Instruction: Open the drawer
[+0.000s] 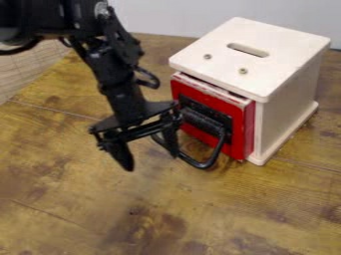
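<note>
Only got the one camera view, so here's what I see from my end. The drawer (213, 115) sits in the front face of the cream box (273, 80), which is on the right side of the wooden table (80, 209). Red front, black panel in the middle, and it looks barely cracked out from the box at most, hard to say for sure. The black loop handle (200, 149) hangs down off the front and reaches out toward the left, low near the table. The box top has a slot (246, 48) and a couple of small dots near its front edge. My arm (107, 55) comes in from the upper left, and the claw (150, 149) points down just left of the drawer. Fingers are apart, not clamped on anything: one finger (124, 154) is out on the left, clear of the handle, and the other is right at the loop, overlapping it from this angle. I can't tell whether it's touching the handle or sitting inside the loop.
</note>
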### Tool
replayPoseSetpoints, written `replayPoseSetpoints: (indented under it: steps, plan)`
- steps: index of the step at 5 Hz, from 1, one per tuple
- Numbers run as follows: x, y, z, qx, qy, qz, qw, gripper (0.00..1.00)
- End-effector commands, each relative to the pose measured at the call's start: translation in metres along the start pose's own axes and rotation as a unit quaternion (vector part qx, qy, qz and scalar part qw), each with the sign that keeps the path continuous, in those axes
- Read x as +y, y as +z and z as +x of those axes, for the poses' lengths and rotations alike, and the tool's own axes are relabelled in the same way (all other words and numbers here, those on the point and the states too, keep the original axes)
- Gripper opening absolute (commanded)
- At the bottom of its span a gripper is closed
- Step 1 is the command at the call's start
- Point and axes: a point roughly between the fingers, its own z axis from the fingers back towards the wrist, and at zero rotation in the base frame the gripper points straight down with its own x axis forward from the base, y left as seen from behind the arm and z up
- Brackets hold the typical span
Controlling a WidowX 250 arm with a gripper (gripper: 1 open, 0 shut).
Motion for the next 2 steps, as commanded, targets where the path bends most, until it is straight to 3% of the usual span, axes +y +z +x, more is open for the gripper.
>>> replayPoseSetpoints:
  steps: [1, 2]
  plan:
    - [-0.0124, 0.0147, 0.0114, -0.023, 0.029, -0.039, 0.9986, 1.0]
    - [-0.0139, 0.0097, 0.01, -0.022, 0.041, -0.046, 0.9979, 1.0]
